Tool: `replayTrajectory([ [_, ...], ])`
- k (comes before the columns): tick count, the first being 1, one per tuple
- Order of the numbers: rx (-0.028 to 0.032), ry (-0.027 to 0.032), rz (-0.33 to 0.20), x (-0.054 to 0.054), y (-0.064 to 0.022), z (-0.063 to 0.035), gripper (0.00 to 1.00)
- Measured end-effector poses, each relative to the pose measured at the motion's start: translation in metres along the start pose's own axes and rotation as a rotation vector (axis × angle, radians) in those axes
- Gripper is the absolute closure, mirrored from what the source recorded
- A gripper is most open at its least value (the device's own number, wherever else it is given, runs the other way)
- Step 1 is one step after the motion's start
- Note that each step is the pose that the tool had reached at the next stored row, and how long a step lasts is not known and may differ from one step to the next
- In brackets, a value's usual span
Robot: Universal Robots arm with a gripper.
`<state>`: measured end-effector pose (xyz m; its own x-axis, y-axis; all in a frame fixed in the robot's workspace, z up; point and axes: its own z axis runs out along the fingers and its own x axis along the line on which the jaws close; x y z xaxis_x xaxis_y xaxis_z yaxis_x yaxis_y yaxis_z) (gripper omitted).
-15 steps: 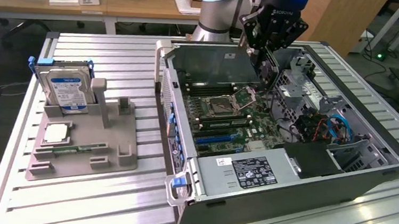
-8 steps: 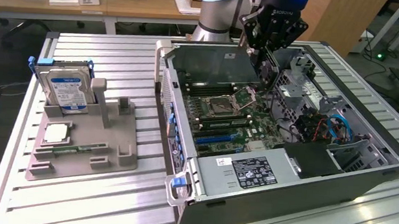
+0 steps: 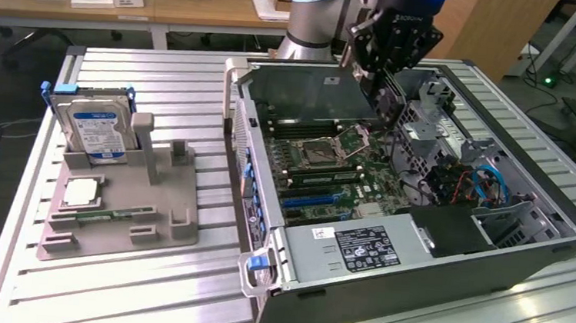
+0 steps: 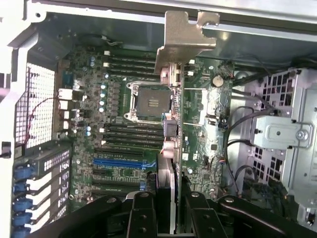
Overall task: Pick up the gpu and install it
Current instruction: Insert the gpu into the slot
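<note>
The gpu (image 4: 171,124) is a thin dark card seen edge-on, with a pale metal bracket (image 4: 185,34) at its far end. My gripper (image 4: 171,203) is shut on it, with black fingers (image 4: 143,210) on either side of the card. In the exterior view the gripper (image 3: 385,80) hangs over the open computer case (image 3: 413,272) near its back wall, and the gpu (image 3: 387,104) points down toward the motherboard (image 3: 339,169). The card is above the board, between the processor socket (image 4: 151,101) and the drive cage side. A blue expansion slot (image 4: 119,162) lies beside it.
On the exterior view's left, a grey holder tray (image 3: 119,225) carries a silver hard drive with a blue label (image 3: 100,131), a small chip (image 3: 80,191) and a green memory stick (image 3: 109,214). Cables and a metal drive cage (image 4: 287,134) crowd one side of the case. Desks stand behind.
</note>
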<state>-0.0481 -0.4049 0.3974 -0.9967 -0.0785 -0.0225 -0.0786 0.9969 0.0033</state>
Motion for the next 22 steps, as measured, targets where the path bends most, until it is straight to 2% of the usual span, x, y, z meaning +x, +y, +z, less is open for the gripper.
replayTrajectory([
  [22,-0.0056,0.0009,-0.25,0.0002,-0.0018,0.0,0.73],
])
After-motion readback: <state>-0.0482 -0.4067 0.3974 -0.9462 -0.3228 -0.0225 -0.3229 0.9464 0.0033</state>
